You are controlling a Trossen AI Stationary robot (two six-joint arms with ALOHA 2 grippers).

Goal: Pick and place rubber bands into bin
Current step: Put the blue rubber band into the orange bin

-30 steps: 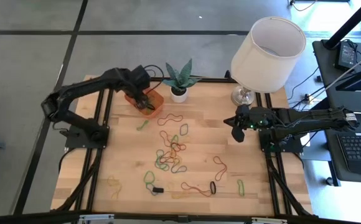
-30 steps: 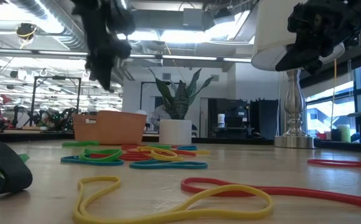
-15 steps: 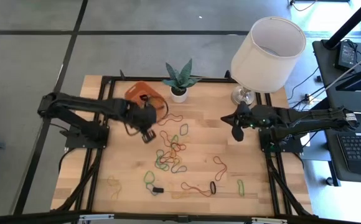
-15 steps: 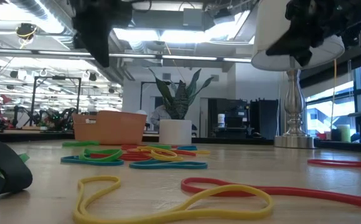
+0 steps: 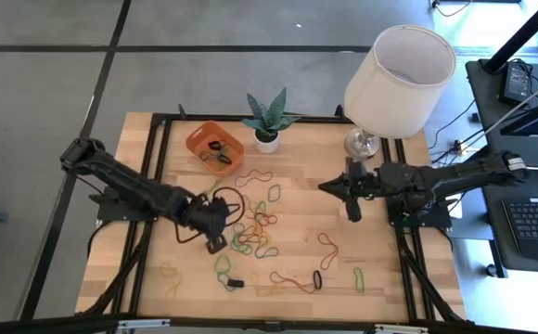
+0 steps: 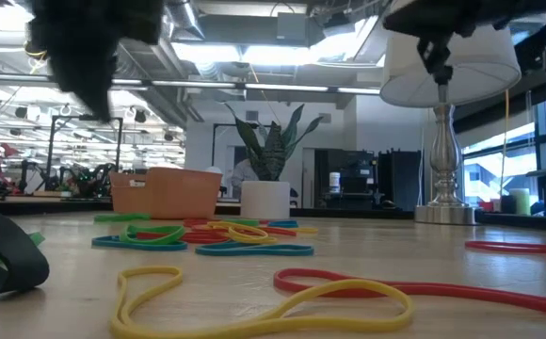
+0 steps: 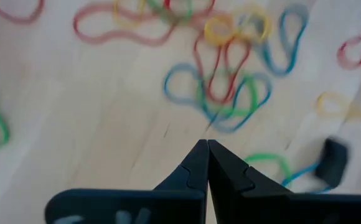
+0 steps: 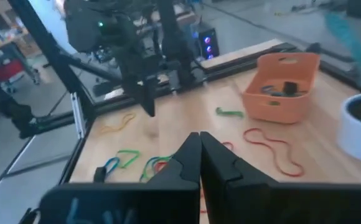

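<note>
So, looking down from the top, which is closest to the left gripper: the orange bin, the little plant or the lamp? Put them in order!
Measured from the left gripper, which is shut over the middle of the table:
1. The orange bin, toward the table's far edge, on the left arm's side.
2. The little plant, just right of the bin.
3. The lamp, at the far corner on the right arm's side.

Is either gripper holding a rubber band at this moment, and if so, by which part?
Nothing is held. The left gripper is shut and empty above the rubber bands; the right gripper is shut and empty too.
</note>
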